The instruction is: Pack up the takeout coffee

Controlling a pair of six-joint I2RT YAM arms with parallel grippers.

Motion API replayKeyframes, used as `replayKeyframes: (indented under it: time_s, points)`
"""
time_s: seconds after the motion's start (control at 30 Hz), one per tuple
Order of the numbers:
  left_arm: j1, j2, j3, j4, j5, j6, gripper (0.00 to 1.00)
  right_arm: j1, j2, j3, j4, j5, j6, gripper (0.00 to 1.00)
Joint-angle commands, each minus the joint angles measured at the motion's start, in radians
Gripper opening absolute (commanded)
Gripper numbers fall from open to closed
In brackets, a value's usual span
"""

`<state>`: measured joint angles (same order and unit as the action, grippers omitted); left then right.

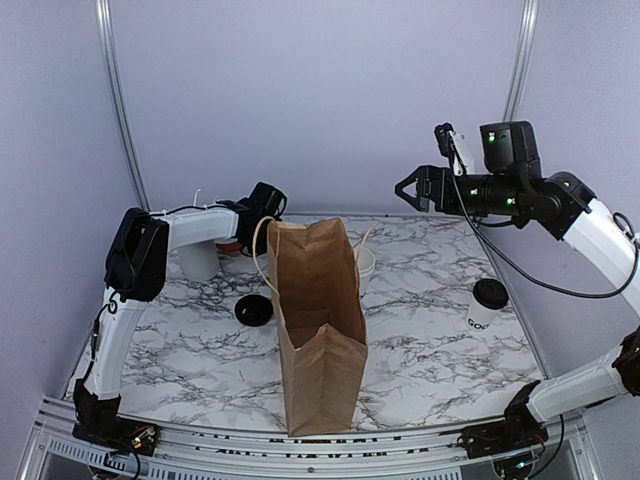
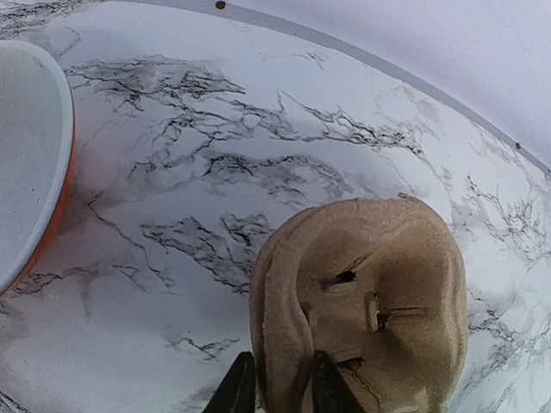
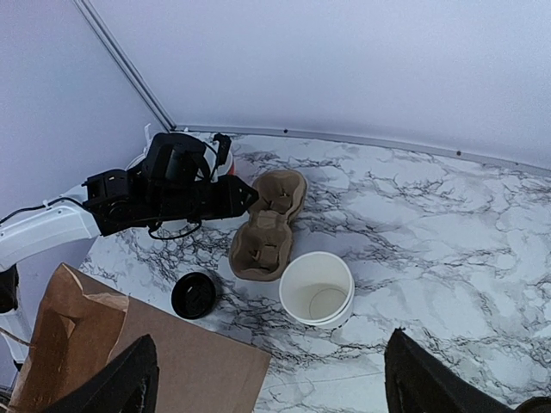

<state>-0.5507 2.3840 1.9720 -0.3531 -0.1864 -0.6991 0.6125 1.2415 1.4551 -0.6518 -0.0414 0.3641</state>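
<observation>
Pinching the cup carrier by its rim between narrowed left jaws at the desk's far left corner; risking a slip or tear from so thin a hold, or bumping the mid-desk paper bag. Leaving the takeout coffee upright near the right edge; holding the right jaws wide apart, gripping nothing, over the far edge.

Marble-pattern table: brown paper bag upright at centre near the front edge, loose black lid just left of it, lidless white cup just behind it. Takeout coffee stands alone, well to the right. Cardboard cup carrier sits back left near the lidless cup, and a second white cup is further left.
</observation>
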Motion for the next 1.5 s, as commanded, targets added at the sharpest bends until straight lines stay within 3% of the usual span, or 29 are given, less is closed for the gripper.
replayKeyframes:
  time_s: [0.0, 0.4, 0.67, 0.97, 1.3, 1.47]
  points:
    - [-0.002, 0.038, 0.051, -0.061, -0.023, 0.032, 0.24, -0.010, -0.029, 0.011, 0.007, 0.000, -0.014, 0.88]
    - [-0.008, 0.045, 0.076, -0.090, -0.070, 0.048, 0.12, -0.013, -0.036, 0.000, 0.014, 0.003, -0.015, 0.88]
    - [0.002, -0.018, 0.002, -0.092, -0.082, 0.059, 0.05, -0.013, -0.030, 0.003, 0.024, -0.010, -0.011, 0.88]
    - [0.025, -0.094, -0.072, -0.089, -0.026, 0.155, 0.05, -0.013, -0.021, -0.006, 0.039, -0.023, -0.003, 0.88]
    - [0.070, -0.050, 0.018, -0.153, 0.114, 0.261, 0.05, -0.013, -0.010, -0.003, 0.044, -0.031, 0.001, 0.88]
    - [0.074, -0.050, 0.062, -0.183, 0.102, 0.288, 0.16, -0.013, -0.011, -0.004, 0.038, -0.030, 0.002, 0.88]
